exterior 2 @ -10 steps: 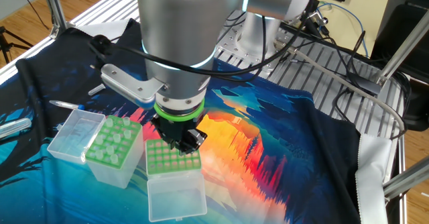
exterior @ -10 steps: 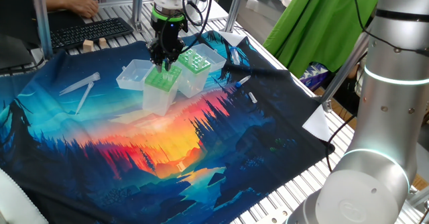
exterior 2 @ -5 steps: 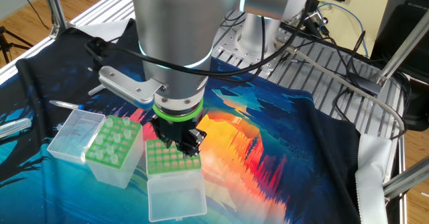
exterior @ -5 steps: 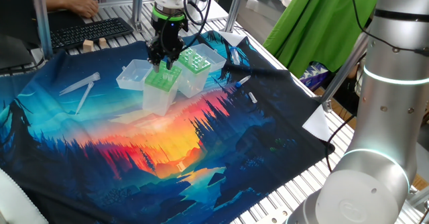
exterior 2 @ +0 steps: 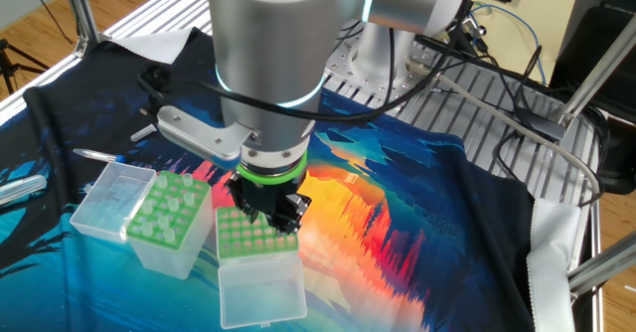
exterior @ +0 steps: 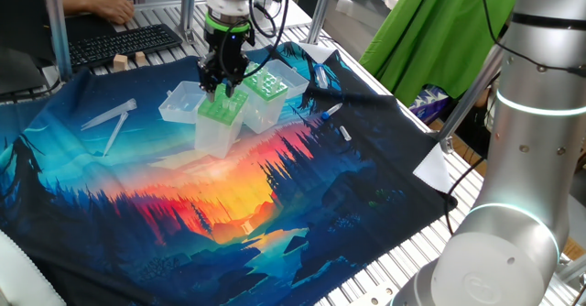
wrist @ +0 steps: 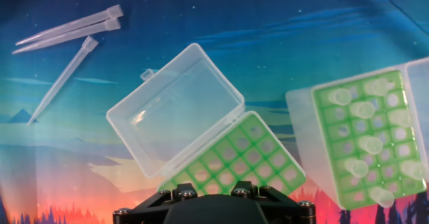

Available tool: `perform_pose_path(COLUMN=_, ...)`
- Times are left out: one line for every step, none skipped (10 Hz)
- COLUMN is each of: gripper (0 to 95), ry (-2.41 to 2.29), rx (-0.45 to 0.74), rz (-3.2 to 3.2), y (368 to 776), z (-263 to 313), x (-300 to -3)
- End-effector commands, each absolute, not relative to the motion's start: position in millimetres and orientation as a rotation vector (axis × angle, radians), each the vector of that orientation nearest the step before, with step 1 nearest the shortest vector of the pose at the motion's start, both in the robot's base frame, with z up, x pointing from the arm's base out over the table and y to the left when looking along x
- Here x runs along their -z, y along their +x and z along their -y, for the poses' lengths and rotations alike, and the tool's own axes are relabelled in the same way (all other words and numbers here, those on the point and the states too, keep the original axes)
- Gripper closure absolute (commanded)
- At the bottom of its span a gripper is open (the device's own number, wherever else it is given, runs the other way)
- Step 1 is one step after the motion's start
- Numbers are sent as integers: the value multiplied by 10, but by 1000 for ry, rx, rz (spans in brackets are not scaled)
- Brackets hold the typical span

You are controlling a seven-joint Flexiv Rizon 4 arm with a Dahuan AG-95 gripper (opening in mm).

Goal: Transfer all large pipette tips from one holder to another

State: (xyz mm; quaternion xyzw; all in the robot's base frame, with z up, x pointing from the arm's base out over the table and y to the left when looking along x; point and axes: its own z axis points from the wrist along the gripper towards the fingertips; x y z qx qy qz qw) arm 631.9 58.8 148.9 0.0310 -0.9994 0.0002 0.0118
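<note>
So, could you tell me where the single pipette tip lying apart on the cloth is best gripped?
Probably near its wide collar end, coming straight down with jaws across its length: the single pipette tip lies flat and tapers to a thin point.

A robotics lab: aluminium frame posts (exterior: pixel 320 8), cable bundles (exterior 2: pixel 467 74), a keyboard (exterior: pixel 124 42) beside the table.

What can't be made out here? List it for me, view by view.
- One fixed view: the claw is too small and dark to tell whether it is open or holds a tip.
- Hand view: most of the claw behind its fingertips is cut off by the bottom edge.
- Hand view: the holder with tips is cut by the right edge, so its tips cannot be counted.
- The other fixed view: the claw hides part of the grid holder beneath it.
</note>
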Motion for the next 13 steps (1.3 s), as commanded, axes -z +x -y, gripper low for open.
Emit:
perform_pose_path(gripper=570, ry=135, rx=-19, rz=3116, y=6319, z=-586, x=-1480)
perform_pose_path(gripper=570, ry=155, rx=-27, rz=3115, y=6319, z=-586, x=-1480)
perform_pose_path(gripper=570, ry=175, rx=-34, rz=3113, y=6319, z=-586, x=-1480)
perform_pose_path(gripper=570, ry=179, rx=-36, rz=3112, y=6318, z=-586, x=-1480)
perform_pose_path(gripper=570, ry=203, rx=-39, rz=3109, y=6314, z=-586, x=-1477)
perform_pose_path(gripper=570, ry=210, rx=-39, rz=3108, y=6304, z=-586, x=-1471)
perform_pose_path(gripper=570, ry=220, rx=-40, rz=3108, y=6295, z=-583, x=-1464)
perform_pose_path(gripper=570, ry=236, rx=-39, rz=3108, y=6277, z=-573, x=-1448)
perform_pose_path(gripper=570, ry=243, rx=-39, rz=3109, y=6273, z=-563, x=-1437)
perform_pose_path(gripper=570, ry=249, rx=-39, rz=3107, y=6276, z=-554, x=-1432)
perform_pose_path(gripper=760, ry=253, rx=-40, rz=3107, y=6270, z=-550, x=-1428)
perform_pose_path(gripper=760, ry=253, rx=-37, rz=3107, y=6257, z=-550, x=-1424)
perform_pose_path(gripper=760, ry=253, rx=-37, rz=3107, y=6237, z=-551, x=-1417)
